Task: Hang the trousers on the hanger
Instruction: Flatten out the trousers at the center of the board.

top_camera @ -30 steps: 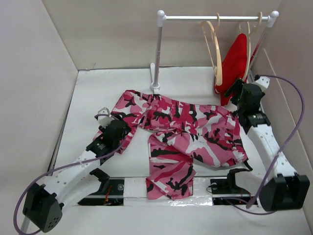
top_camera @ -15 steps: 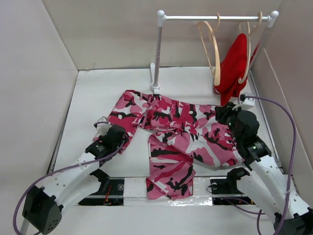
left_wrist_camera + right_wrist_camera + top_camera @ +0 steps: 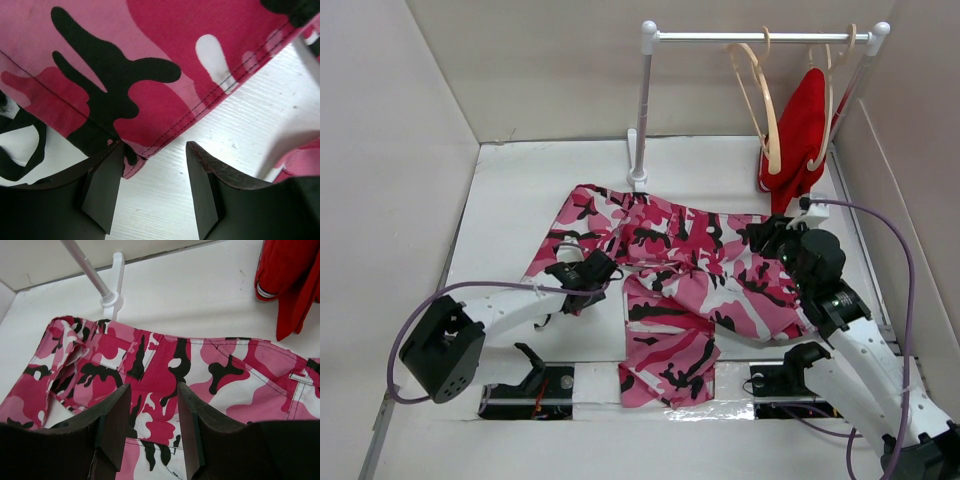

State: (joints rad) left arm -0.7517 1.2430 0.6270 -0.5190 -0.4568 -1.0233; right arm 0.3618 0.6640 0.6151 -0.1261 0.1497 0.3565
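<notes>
Trousers [image 3: 690, 265]: hem edge at the tips of the left gripper [image 3: 155, 150], jaws parted, nothing clamped. Right gripper [image 3: 152, 390]: jaws parted, above the waistband. Garment spread on the table [image 3: 520, 190], frame centre. Hanger [image 3: 760, 100]: bare, on the rail [image 3: 760, 37], upper right, beside a red garment [image 3: 800, 130].

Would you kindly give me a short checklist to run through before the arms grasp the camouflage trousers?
1. Left gripper open: ok, jaws apart.
2. Hem of the trousers at the left gripper's fingertips: ok, not yet gripped.
3. Right gripper open over the trousers: ok.
4. Trousers lying flat: not ok, the legs are crumpled and overlapping.
5. Hanger bare on the rail: ok, beside the red garment.
6. Right gripper's height above the cloth: still high.
</notes>
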